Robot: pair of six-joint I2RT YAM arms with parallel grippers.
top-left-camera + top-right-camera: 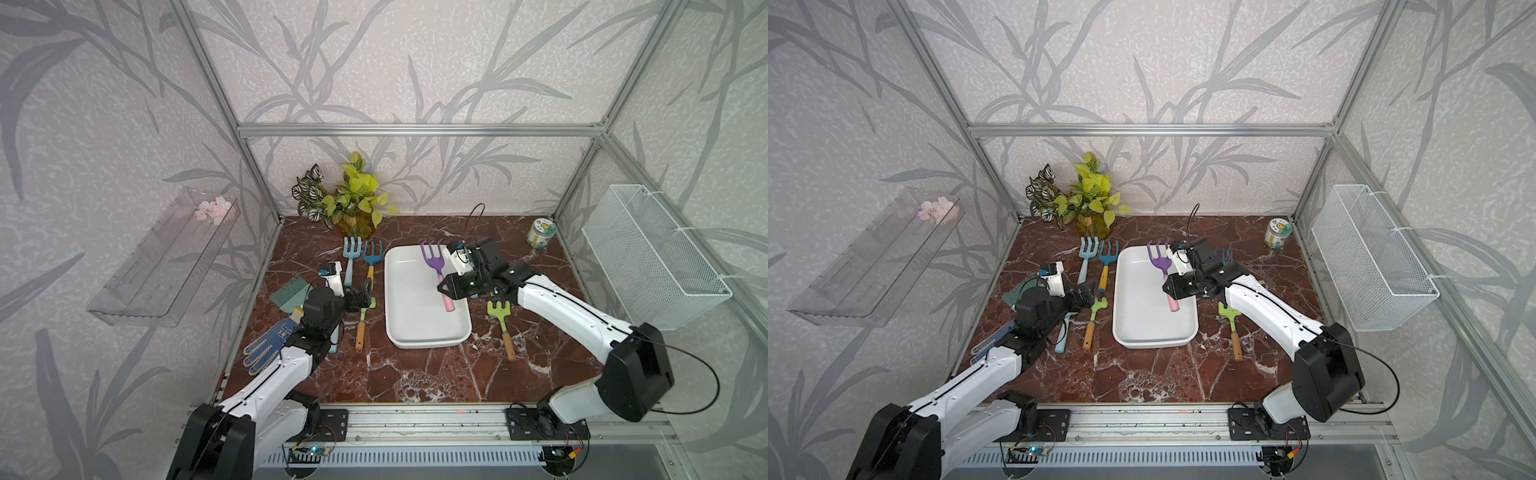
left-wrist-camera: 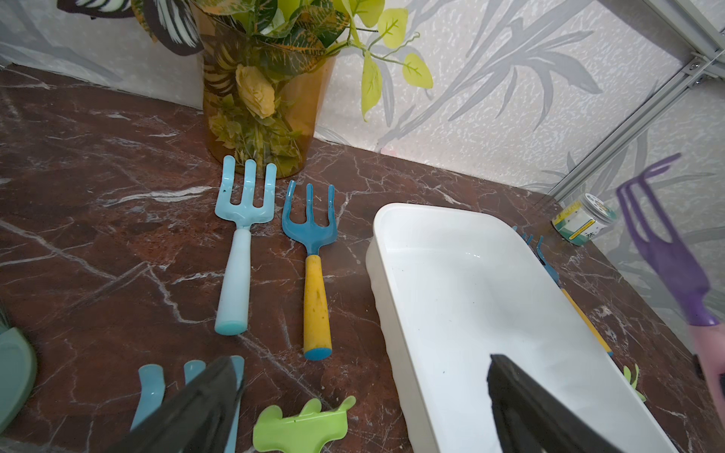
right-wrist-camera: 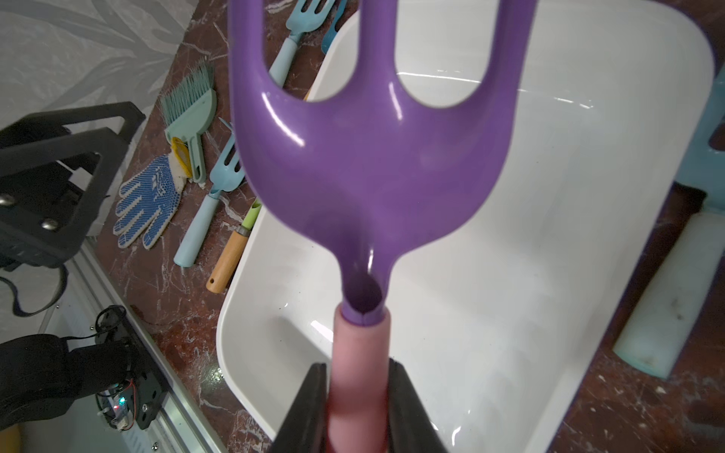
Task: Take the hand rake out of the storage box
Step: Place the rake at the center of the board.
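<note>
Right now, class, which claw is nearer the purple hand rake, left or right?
Right. The right claw grips the hand rake by its pink handle, over the storage box. The left claw is open beside the box's opposite long side, clear of the rake.

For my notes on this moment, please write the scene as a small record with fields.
box: white, nothing lying inside
rake: purple head, pink handle, held in the air over the box
right gripper: shut on the rake's handle
left gripper: open, empty, beside the box
table: several other rakes lie outside the box
</note>
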